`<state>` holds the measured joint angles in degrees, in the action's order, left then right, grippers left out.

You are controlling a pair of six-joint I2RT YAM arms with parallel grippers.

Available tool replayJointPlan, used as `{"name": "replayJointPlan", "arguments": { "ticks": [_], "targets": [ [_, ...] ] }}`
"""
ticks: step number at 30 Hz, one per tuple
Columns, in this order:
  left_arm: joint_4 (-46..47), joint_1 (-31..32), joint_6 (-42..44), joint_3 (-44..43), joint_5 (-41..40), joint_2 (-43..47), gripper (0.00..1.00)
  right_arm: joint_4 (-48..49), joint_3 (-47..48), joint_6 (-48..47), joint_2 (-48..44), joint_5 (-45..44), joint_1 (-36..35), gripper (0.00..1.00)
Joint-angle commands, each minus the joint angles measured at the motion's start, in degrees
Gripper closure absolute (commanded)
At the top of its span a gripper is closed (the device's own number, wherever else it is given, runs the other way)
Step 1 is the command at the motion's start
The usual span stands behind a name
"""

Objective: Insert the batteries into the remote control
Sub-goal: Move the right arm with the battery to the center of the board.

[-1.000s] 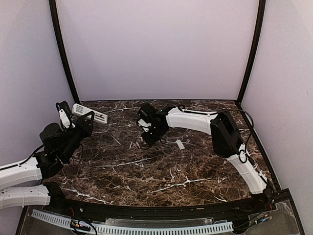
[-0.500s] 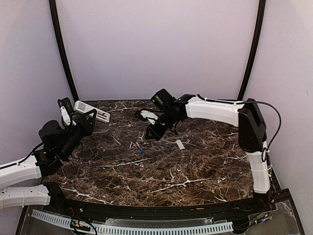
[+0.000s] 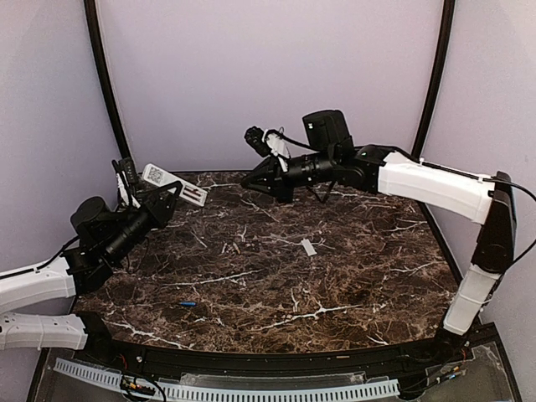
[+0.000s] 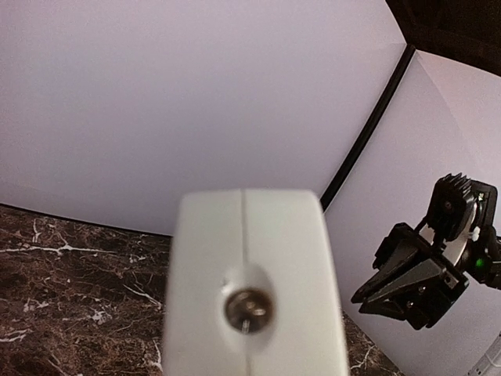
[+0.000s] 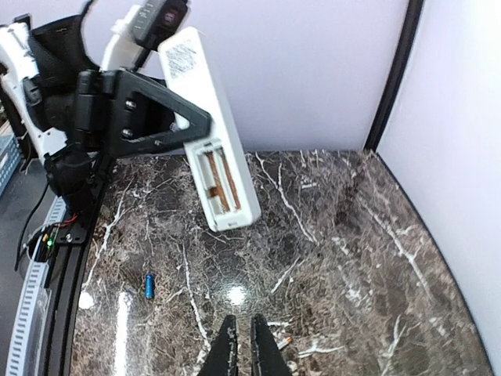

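Left gripper (image 3: 164, 198) around remote control (image 3: 181, 188)

The surface (image 3: 352, 285) is dark brown stone with thin white lines all over it. A small flat white piece (image 3: 308, 247) lies on it, a bit to the right of the middle. Plain pale walls (image 3: 268, 75) stand around it, with a black pole (image 3: 105, 84) in each back corner.

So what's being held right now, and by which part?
The left gripper clamps the remote control across its middle, leaving both ends free. The right gripper is shut with nothing in it.
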<state>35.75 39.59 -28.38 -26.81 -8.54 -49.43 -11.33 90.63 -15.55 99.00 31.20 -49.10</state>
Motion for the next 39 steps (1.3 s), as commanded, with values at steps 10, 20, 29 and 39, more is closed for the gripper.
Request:
{"name": "replayJointPlan", "arguments": {
  "ticks": [10, 20, 29, 39],
  "targets": [
    [-10.1, -0.2, -4.3, 5.0, -20.7, 9.6, 1.00, 1.1, 2.2, 8.2, 16.1, -7.8, -8.2, 0.70],
    [-19.8, -0.4, -0.7, 5.9, -28.4, 21.4, 1.00, 7.1, 3.1, -0.4, 28.6, -9.0, -26.1, 0.01],
    [-25.2, -0.4, 2.2, 8.7, -28.4, 34.8, 1.00, 0.0, 16.3, -4.2, 40.3, -20.5, -31.7, 0.18],
    [-28.1, -0.4, 4.8, 7.4, -28.9, 40.0, 1.00, -7.0, 18.2, -9.0, 44.1, -25.7, -32.7, 0.62]
  ]
}}
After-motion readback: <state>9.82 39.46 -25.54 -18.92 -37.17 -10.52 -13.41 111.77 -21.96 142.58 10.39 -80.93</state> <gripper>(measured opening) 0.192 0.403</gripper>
